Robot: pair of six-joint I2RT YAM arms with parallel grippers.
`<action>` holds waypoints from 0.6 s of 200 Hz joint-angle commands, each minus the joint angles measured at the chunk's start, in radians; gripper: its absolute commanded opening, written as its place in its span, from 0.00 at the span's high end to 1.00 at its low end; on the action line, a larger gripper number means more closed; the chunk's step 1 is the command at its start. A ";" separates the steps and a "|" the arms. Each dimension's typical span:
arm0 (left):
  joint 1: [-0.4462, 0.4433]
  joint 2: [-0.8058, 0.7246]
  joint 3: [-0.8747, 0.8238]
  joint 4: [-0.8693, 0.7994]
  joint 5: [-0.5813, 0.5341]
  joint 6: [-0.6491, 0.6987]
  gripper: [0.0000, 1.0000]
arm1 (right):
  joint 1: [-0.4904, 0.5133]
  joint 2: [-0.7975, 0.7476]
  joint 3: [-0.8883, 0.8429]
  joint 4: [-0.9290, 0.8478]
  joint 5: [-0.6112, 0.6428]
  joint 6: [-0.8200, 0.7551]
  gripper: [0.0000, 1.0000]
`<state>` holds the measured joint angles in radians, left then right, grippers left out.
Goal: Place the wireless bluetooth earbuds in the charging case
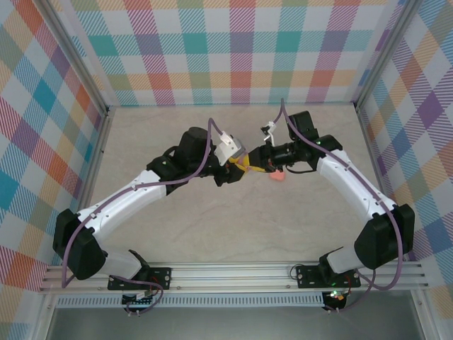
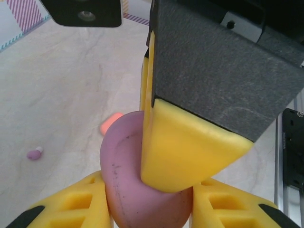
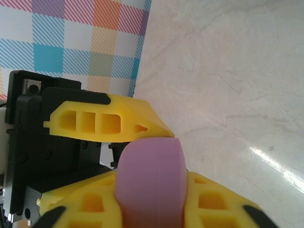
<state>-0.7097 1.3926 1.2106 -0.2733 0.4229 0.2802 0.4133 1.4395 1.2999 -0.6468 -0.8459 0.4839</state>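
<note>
Over the table [image 1: 212, 219], both grippers share one purple case [image 2: 121, 161]: the left gripper [image 2: 152, 209] clamps its body, the right gripper [image 3: 152, 204] pinches the far end. Likely this hands it over to the right gripper, so hold the body firm and let go gently without twisting. A purple earbud [image 2: 34, 153] lies loose, toward the back of the table.

Pale marbled tabletop [image 1: 233, 227] dead centre, glossy, light glancing off it. At its far edge stands a pastel plaid back wall [image 1: 233, 49], and matching plaid panels flank its left [image 1: 35, 142] and right [image 1: 425, 127] sides. Aluminium posts [image 1: 90, 71] rise from its far corners. A slotted aluminium rail [image 1: 233, 273] runs along its near edge.
</note>
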 commanded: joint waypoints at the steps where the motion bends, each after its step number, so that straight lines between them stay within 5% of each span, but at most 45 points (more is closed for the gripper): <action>1: 0.007 -0.011 0.022 0.004 -0.029 -0.004 0.63 | 0.005 0.003 0.021 0.000 0.001 -0.047 0.88; 30: 0.035 -0.072 -0.034 0.068 -0.044 -0.076 0.28 | 0.005 -0.002 0.023 0.034 0.005 -0.128 0.94; 43: 0.071 -0.124 -0.081 0.133 -0.039 -0.138 0.01 | 0.003 -0.013 0.024 0.051 0.036 -0.176 0.95; 76: 0.117 -0.255 -0.202 0.301 0.024 -0.195 0.00 | 0.004 -0.120 -0.077 0.234 0.075 -0.337 0.93; 120: 0.208 -0.252 -0.262 0.524 0.323 -0.274 0.02 | 0.003 -0.228 -0.177 0.390 0.047 -0.544 0.92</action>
<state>-0.5549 1.1194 0.9909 0.0490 0.5442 0.0891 0.4137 1.2457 1.1393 -0.3923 -0.7750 0.1066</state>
